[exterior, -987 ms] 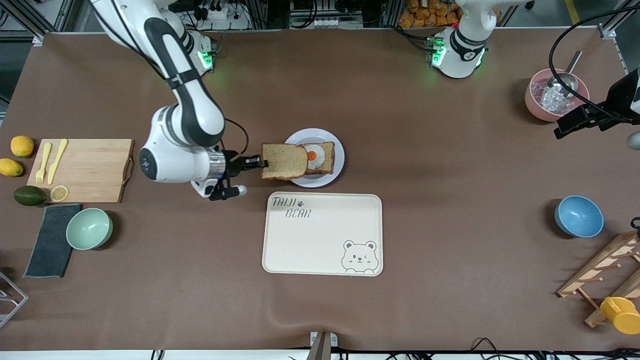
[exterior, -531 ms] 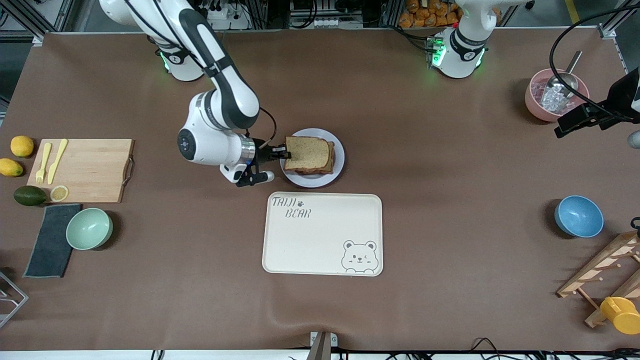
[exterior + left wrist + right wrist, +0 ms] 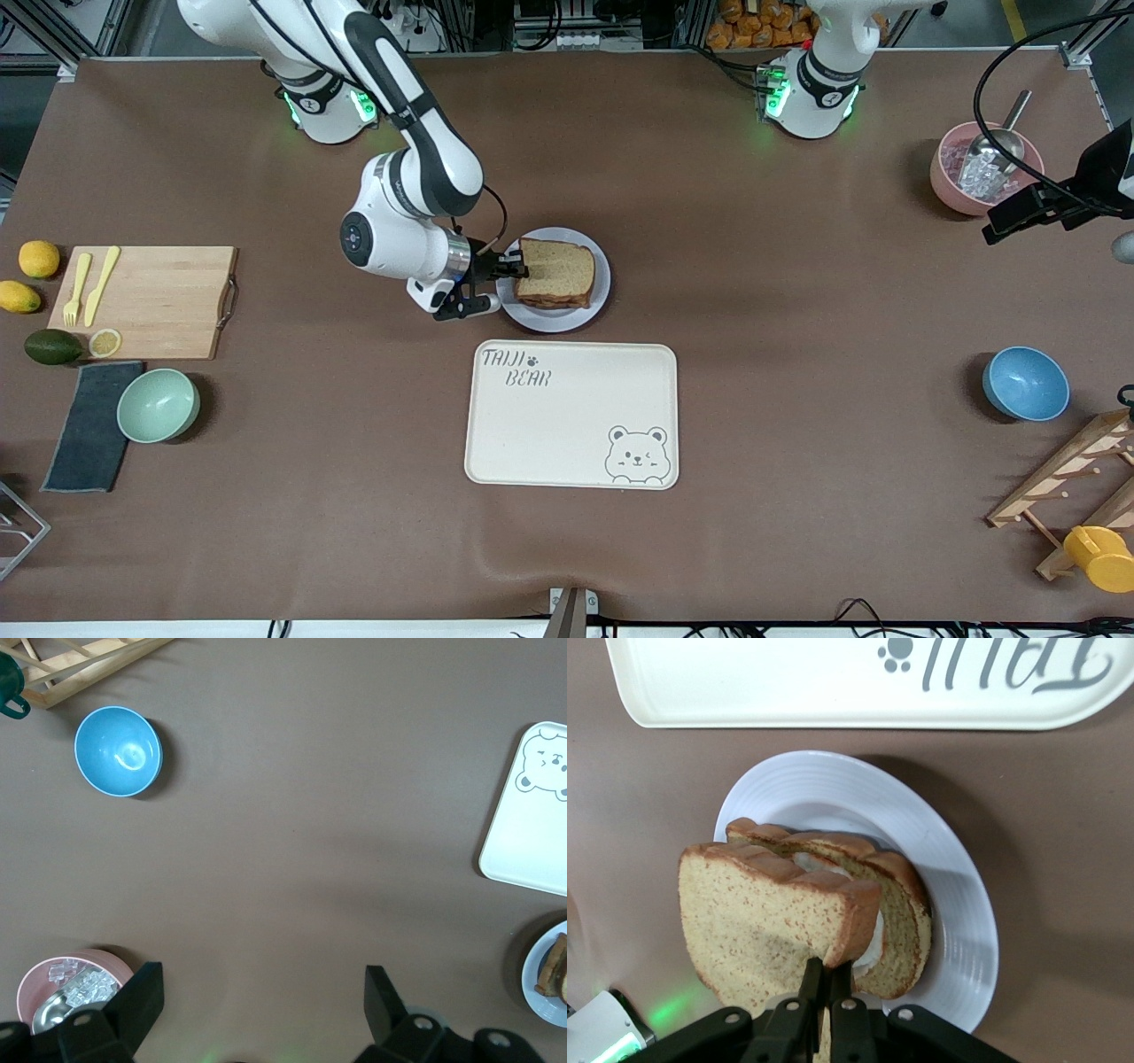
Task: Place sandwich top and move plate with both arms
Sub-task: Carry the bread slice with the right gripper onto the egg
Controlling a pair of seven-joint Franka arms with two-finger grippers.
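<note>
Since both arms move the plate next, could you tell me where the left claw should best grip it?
Probably the bare plate rim toward the left arm's end, approached from that end: the sandwich top and right claw occupy the rest.

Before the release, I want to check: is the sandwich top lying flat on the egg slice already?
Not yet. The right hand grips the sandwich top tilted over the egg slice.

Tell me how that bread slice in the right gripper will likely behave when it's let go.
The sandwich top looks soft and light; pinched by one edge in the right gripper, it tilts over the egg slice. Released, it would probably flop down rather than slide, possibly slightly askew on the plate.
</note>
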